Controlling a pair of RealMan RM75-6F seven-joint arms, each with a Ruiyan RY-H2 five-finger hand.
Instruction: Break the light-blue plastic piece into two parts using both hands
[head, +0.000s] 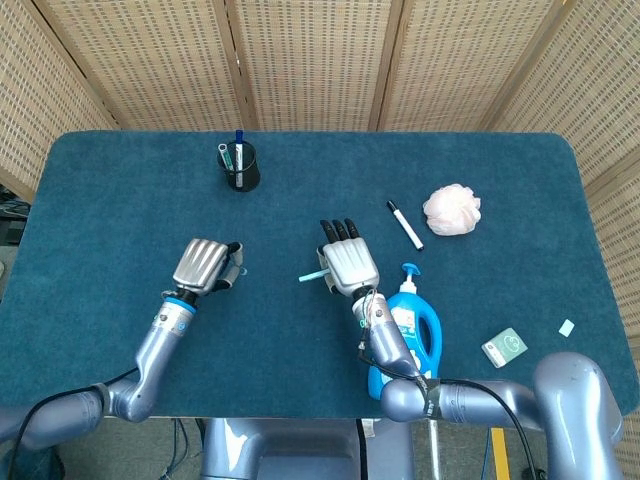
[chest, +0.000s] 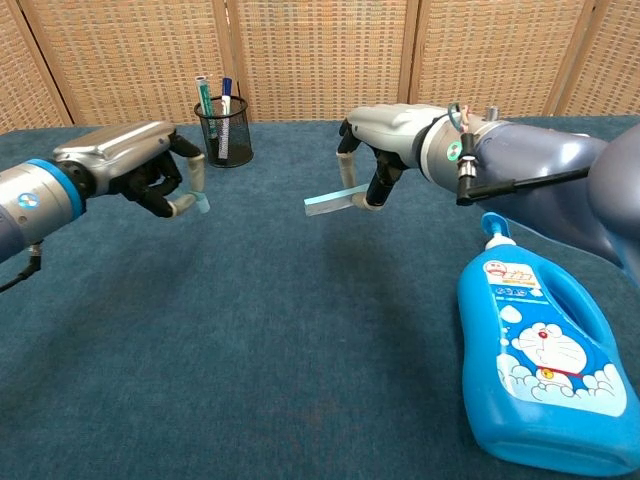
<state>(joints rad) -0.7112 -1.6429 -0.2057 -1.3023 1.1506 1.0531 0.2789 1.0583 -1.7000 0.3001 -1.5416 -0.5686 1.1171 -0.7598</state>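
Note:
The light-blue plastic piece is in two parts. My right hand pinches the longer strip, which sticks out to the left above the blue cloth; in the head view this strip shows left of the right hand. My left hand is well to the left, its fingers curled on a short light-blue bit at the fingertips. In the head view that bit just shows at the left hand's fingertips. A wide gap separates the two hands.
A black mesh pen holder with pens stands at the back. A marker and a pink sponge ball lie right of centre. A blue bottle lies under my right forearm. A green card is at far right.

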